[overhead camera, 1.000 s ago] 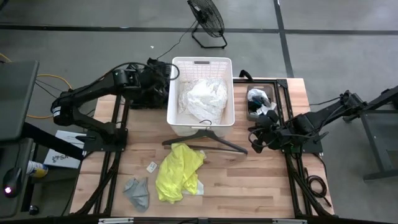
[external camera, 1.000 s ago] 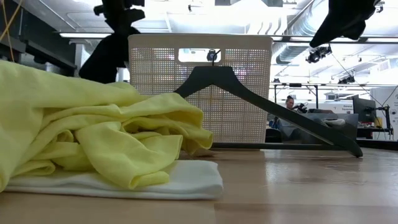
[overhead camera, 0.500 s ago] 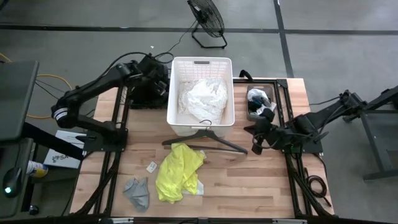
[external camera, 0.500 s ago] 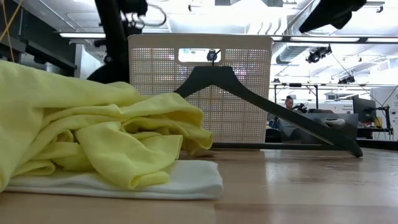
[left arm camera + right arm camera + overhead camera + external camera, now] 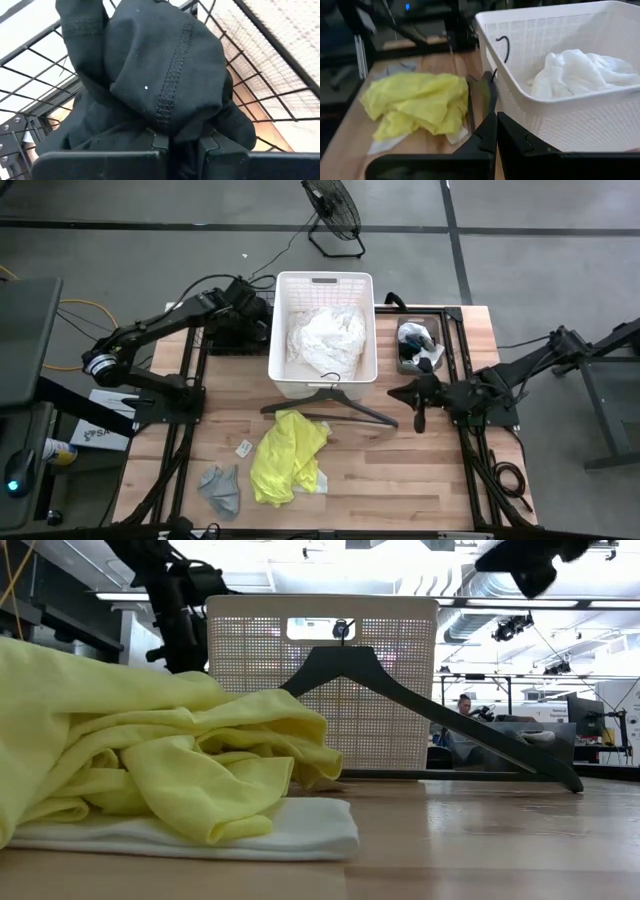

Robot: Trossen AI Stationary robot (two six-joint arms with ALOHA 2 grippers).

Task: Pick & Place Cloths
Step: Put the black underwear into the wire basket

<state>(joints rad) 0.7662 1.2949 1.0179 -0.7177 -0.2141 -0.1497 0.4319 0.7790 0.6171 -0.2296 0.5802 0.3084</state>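
Watching my left gripper (image 5: 181,142) pinched on the black cloth (image 5: 150,70) beside the basket (image 5: 283,315), I fear it snags there; right gripper (image 5: 496,131) hangs shut, empty.

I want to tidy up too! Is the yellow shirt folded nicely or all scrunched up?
Scrunched up. The yellow shirt lies in a rumpled heap of loose folds on the table, in front of the hanger, partly over a flat white cloth.

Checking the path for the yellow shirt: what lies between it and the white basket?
The dark hanger lies between the yellow shirt and the white basket, its hook at the basket's front wall. The high view shows it.
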